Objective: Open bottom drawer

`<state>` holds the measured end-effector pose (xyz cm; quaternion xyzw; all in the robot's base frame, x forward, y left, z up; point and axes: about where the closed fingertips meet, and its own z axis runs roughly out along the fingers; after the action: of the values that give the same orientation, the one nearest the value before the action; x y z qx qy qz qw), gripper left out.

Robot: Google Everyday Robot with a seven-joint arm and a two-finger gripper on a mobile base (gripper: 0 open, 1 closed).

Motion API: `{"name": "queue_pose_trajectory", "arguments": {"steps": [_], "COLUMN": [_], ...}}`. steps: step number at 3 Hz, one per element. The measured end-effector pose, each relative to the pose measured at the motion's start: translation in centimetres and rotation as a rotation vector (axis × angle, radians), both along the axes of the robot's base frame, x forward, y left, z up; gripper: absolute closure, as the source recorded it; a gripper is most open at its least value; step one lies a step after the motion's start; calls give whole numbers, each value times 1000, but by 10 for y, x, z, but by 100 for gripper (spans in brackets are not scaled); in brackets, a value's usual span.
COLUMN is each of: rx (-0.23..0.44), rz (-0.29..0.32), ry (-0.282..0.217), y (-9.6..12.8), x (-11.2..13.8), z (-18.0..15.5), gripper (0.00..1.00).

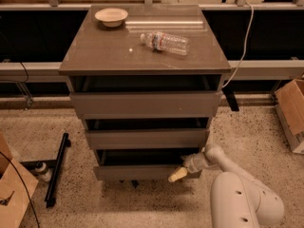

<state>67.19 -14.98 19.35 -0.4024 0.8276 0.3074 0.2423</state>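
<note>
End effector point(178, 175) covering right corner of your bottom drawer point(137, 171) | cardboard box point(290, 112) running off right edge

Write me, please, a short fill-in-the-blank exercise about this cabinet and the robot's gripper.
1. The gripper is at the ____ end of the bottom drawer.
2. The plastic bottle lies on its ____ on the cabinet top.
3. The cabinet has ____ drawers, one above another.
Missing words: right; side; three.
</note>
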Motion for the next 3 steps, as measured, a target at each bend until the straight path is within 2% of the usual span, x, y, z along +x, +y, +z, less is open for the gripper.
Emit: {"name": "queue_pose_trajectory", "arguments": {"steps": [1, 2, 3], "rx": [-28, -34, -61], "rz": [-32, -29, -16], "ry": [46, 54, 90], "y": [-11, -11, -12], "x": [-20, -22, -32], "z": [-4, -5, -13], "gripper": [0, 0, 0]}}
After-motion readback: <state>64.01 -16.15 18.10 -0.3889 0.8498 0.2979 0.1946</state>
